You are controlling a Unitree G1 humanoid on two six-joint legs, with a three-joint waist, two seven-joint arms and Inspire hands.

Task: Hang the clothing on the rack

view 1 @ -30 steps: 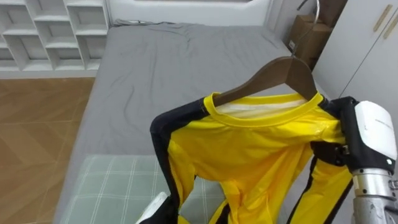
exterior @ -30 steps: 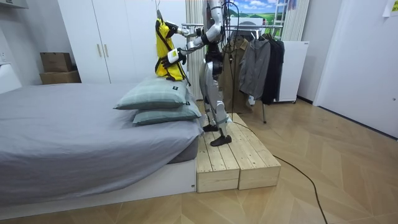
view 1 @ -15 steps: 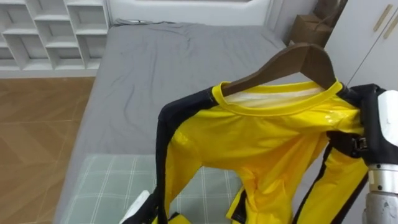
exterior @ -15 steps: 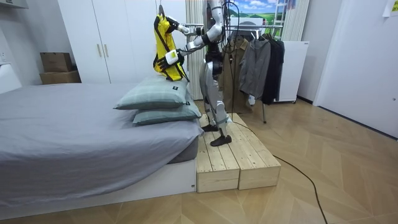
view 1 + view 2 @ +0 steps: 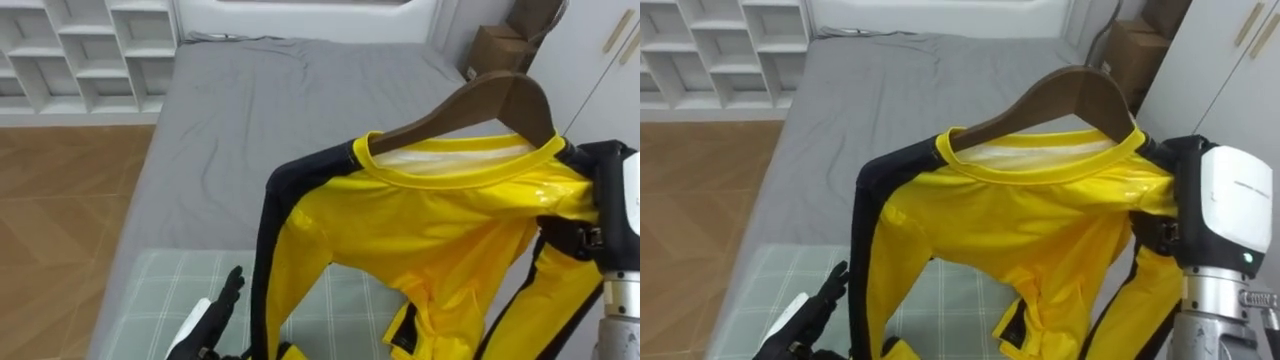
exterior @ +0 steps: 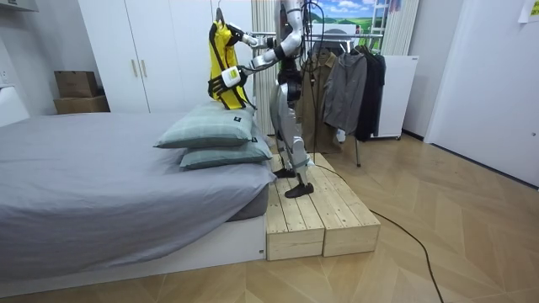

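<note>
The robot is standing on a wooden platform [image 6: 316,210], facing the bed [image 5: 250,110]. Just beside the yellow shirt's [image 5: 430,220] dark left sleeve, low down, its left hand [image 5: 215,318] is hovering with fingers straight and spread, holding nothing. The shirt is hanging on a wooden hanger [image 5: 490,100], lifted clear above a checked pillow [image 5: 160,290]. At the shirt's right shoulder the right hand [image 5: 1220,205] is sitting against the cloth; whether it is gripping I cannot tell. Dark garments [image 6: 347,88] are hanging well beyond the shirt, behind the robot. To my eye it is carrying the shirt there, and doing that well is going to mean keeping the hanger level and steadying the loose hem while turning.
</note>
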